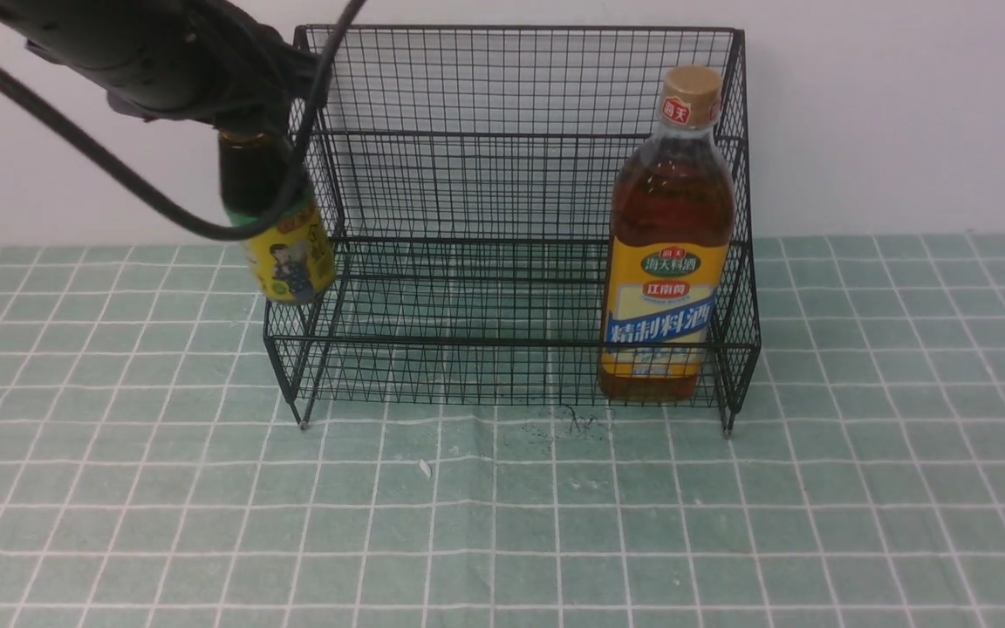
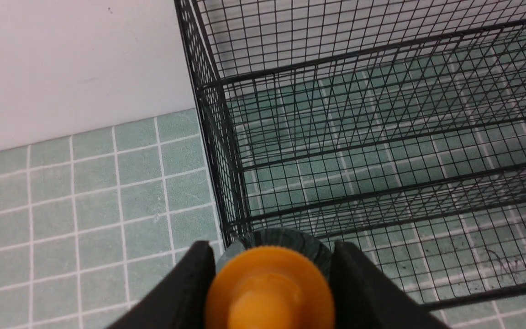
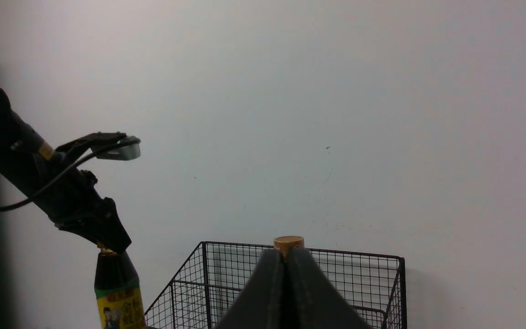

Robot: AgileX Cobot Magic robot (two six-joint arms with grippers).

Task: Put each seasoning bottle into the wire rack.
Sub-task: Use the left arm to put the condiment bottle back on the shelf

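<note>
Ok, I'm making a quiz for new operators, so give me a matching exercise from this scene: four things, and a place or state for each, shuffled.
1. dark-sauce squeeze bottle
2. amber-liquid bottle
3. left gripper
4. right gripper

A. standing at the right end of the lower tier of the wire rack
B. shut on nothing
C. held aloft at the rack's left side
D. closed on a bottle's cap

Pairs: 1-C, 2-A, 3-D, 4-B.

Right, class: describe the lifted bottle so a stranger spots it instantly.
Find the black wire rack by the white wall. At its left edge, the left gripper holds a small dark bottle aloft. Unlike the tall amber bottle inside, it has an orange cap.
</note>
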